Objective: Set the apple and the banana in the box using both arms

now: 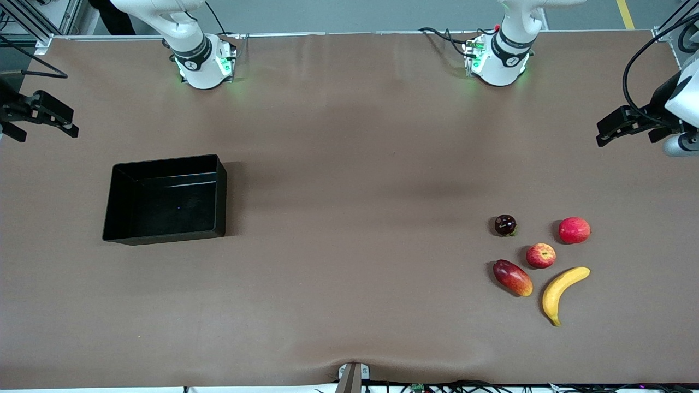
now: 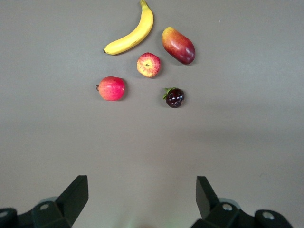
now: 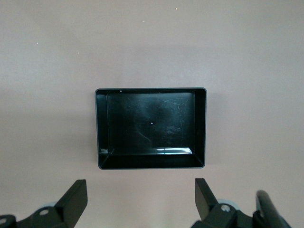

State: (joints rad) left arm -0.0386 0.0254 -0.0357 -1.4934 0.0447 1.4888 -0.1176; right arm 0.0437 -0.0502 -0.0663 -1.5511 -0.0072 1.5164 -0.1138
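White jointed arms point(image 1: 188, 41) with black-grey collars, green-lit bases, black cabling.

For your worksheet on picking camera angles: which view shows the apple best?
The left wrist view: the apple appears largest there, its dimpled stem end facing the camera, ringed by the banana and other fruits. The front view shows the apple small, toward the left arm's end of the table. The right wrist view shows only the box.

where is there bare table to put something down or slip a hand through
The widest bare stretch of brown table lies between the glossy black plastic box and the fruit cluster. It is crowded at the left arm's end: dark berry, pinkish-red fruit, streaked red apple, mango-like fruit, curved yellow banana.
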